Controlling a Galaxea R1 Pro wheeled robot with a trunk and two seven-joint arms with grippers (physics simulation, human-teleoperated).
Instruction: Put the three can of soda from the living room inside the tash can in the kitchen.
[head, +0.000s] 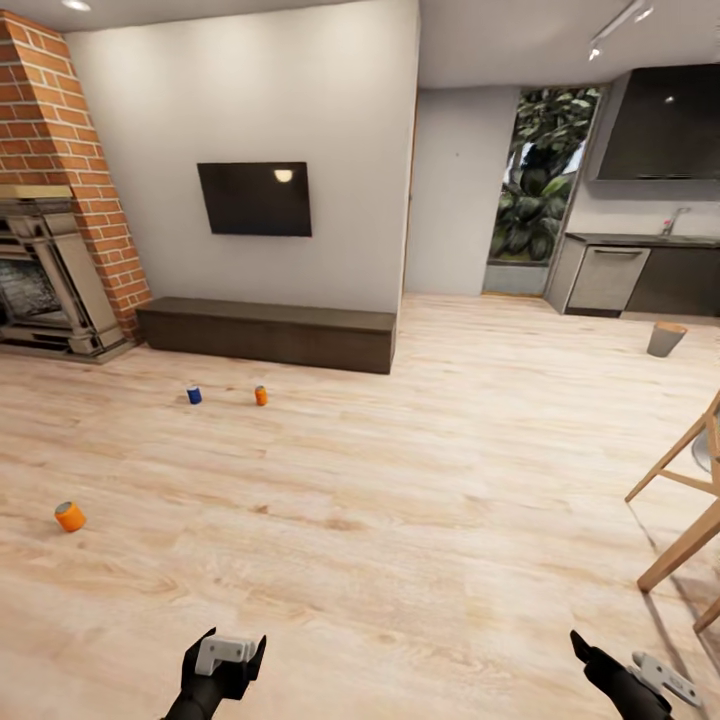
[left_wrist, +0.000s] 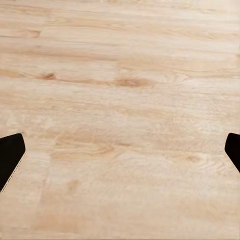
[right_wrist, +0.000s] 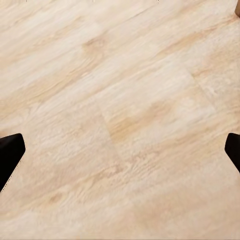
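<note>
Both grippers, left (head: 222, 668) and right (head: 625, 675), hang spread and empty over plank floor (head: 400, 500). Approach stage, probably: nearest orange can (head: 69, 516) calls for driving left-forward.

Pale wood-plank floor (head: 420, 480) throughout. Brick fireplace (head: 50, 200) ahead-left of the left gripper, black wall TV (head: 254, 198) on a grey wall over a long low dark cabinet (head: 268, 332). Far ahead of the right gripper: dark kitchen cabinets (head: 640, 280), tap, tall window (head: 540, 175) (foliage outside). Wooden chair legs (head: 690, 500) just right. Ceiling track lights (head: 615, 25).
</note>
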